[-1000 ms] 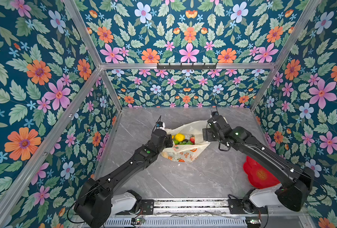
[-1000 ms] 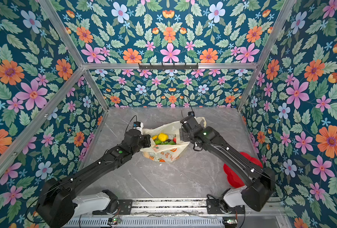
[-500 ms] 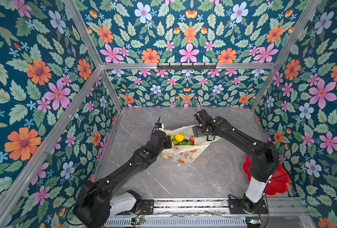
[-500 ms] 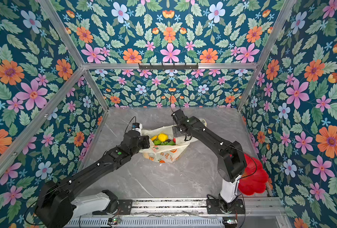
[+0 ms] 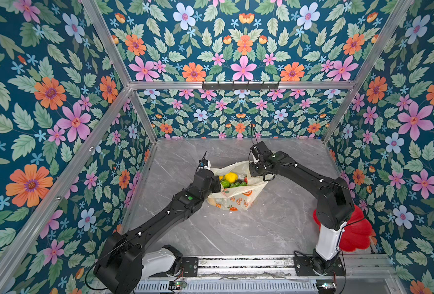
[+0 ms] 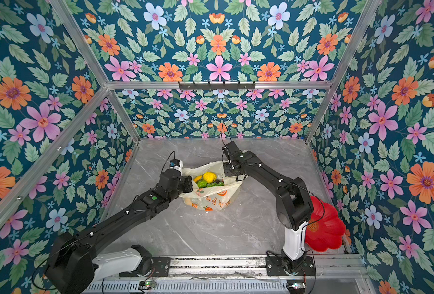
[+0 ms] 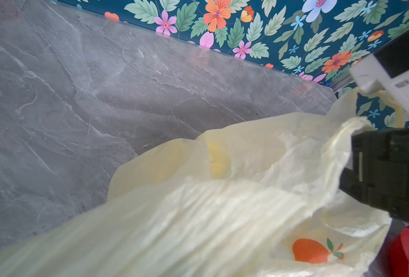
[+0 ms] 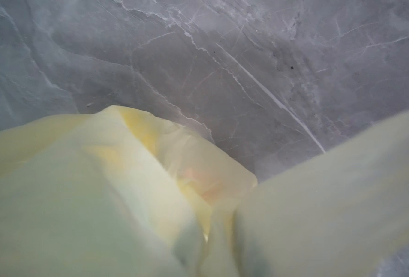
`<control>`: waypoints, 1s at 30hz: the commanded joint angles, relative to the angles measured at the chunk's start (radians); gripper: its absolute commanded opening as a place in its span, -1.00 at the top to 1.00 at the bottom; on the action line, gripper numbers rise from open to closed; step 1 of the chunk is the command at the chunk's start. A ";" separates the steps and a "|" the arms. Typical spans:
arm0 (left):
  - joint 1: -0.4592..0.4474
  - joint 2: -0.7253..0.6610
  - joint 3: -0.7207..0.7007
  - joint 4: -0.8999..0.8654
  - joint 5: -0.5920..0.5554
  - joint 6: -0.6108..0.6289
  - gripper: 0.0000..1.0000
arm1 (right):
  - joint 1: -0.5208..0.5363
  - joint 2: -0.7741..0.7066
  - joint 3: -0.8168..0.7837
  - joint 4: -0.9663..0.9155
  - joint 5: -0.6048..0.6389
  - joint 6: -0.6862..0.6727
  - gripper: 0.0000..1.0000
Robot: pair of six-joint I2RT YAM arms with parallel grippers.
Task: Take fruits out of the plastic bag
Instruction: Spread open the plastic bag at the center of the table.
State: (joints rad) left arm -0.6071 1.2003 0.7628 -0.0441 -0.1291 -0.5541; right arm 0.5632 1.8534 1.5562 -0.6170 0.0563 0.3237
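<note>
Frankly nothing is out yet: my left gripper [image 5: 217,182] is clamped shut and right gripper [image 5: 258,173] is still closing on opposite rims of the plastic bag [image 5: 236,201] mid-way across the table [image 5: 236,234], mouth held wide, fruits [image 5: 230,177] piled inside (every piece left to lift)

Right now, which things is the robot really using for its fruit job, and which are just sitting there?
For the job:
plastic bag
fruits inside it
left gripper, pinching the bag's rim, and right gripper, closing on it

Just lying about:
red flower-shaped plate, near the right arm's base
hook rail on the back wall
</note>
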 commanded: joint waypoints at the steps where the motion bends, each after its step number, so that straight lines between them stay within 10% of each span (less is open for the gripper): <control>1: 0.022 0.001 0.005 -0.006 -0.033 -0.008 1.00 | -0.021 -0.060 -0.035 0.075 -0.107 0.022 1.00; 12: 0.355 -0.010 -0.032 0.098 0.202 -0.013 1.00 | -0.344 -0.414 -0.382 0.396 -0.570 0.288 1.00; 30: 0.130 0.164 0.128 0.040 0.170 0.083 1.00 | -0.274 -0.273 -0.262 0.313 -0.515 0.203 1.00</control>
State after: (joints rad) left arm -0.4774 1.3972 0.9165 -0.0097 0.0750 -0.4686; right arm 0.2871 1.5738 1.2736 -0.2554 -0.5034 0.5674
